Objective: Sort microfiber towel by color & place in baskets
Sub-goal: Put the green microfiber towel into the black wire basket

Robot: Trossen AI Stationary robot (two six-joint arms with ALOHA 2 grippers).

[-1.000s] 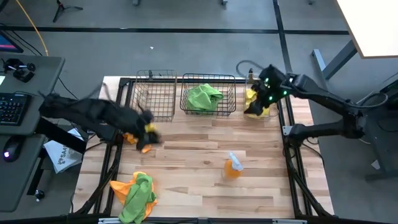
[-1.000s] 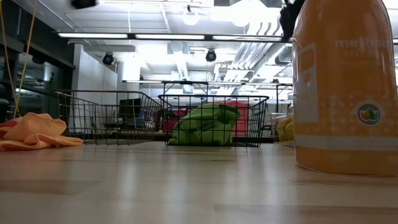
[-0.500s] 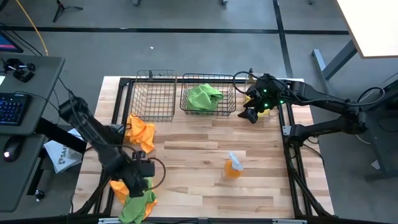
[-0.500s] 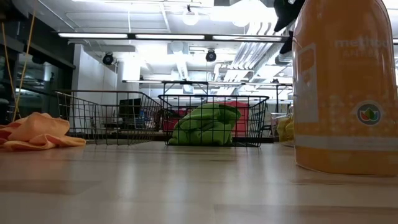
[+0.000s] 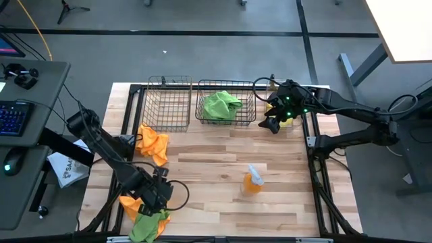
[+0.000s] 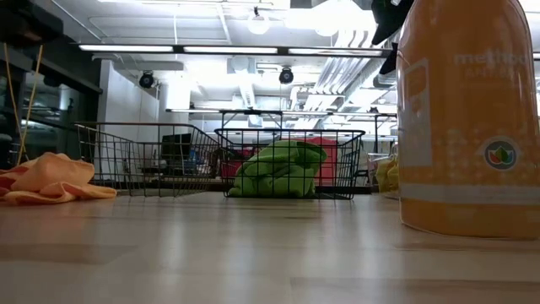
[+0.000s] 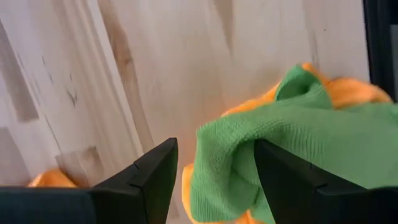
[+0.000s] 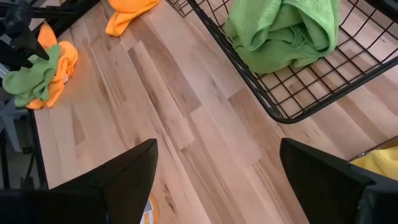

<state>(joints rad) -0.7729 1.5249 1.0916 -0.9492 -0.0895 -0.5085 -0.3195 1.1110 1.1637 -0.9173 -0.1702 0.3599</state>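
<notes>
A lime green towel lies on an orange towel in a pile at the table's near left. My left gripper is open just above this pile. Its fingers stand either side of a raised fold of the green towel. Another orange towel lies on the table in front of the empty left wire basket. A green towel lies in the middle wire basket. A yellow towel lies in the clear bin at the far right. My right gripper is open and empty beside that bin. My left gripper comes at the green towel's raised fold from above, one open finger on each side of it. I cannot tell whether the fingers touch the cloth. The towel lies on the orange towel and the table.
An orange spray bottle stands upright right of the table's middle and fills the low view's right. Bare wood lies between the pile, the bottle and the baskets. Black frame rails run along the table's left and right edges.
My left gripper has gone from the orange towel by the empty basket toward the table's near edge, to the green and orange pile. That orange towel stays on the table. My right gripper has shifted a little from over the clear bin toward the table's middle.
</notes>
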